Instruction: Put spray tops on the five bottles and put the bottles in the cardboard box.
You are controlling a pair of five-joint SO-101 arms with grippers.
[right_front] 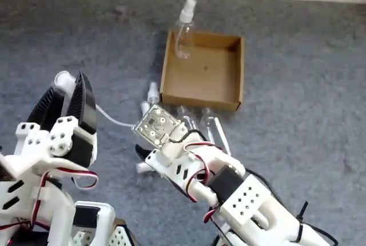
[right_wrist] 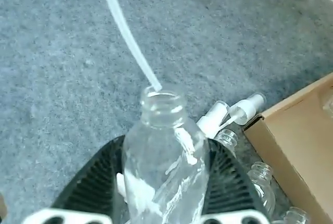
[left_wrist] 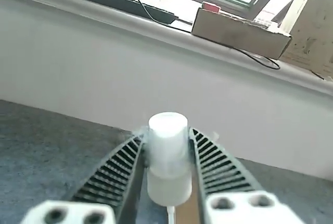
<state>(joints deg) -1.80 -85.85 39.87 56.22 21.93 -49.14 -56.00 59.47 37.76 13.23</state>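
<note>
Spray top [left_wrist: 167, 164] is sitting between the ribbed black fingers of the left gripper [left_wrist: 167, 135], which are pressing on it from both sides. Its lower end is running off the edge of the left wrist view. From above, that gripper is pointing up off the grey carpet [right_front: 297, 114], and the thin dip tube [right_front: 111, 118] is trailing from the top toward the other arm.

The right gripper [right_wrist: 166, 146] is grasping a clear bottle [right_wrist: 166, 182], with the fingers hugging its sides. The tube's tip is lying right at the open neck, but whether it is inside or only touching the rim is hard to judge. In the high view this bottle is almost wholly hiding under the right arm's wrist camera [right_front: 157, 126].

The cardboard box [right_front: 231, 68] is lying just beyond the right gripper. One capped bottle [right_front: 184, 28] is leaning over its far wall, with the body inside and the head outside. Two loose spray tops [right_front: 152, 92] are lying at the box's near corner. Several empty bottles [right_front: 207, 117] are lying along its front wall, the arm is partly covering them, and their number is unclear.
</note>
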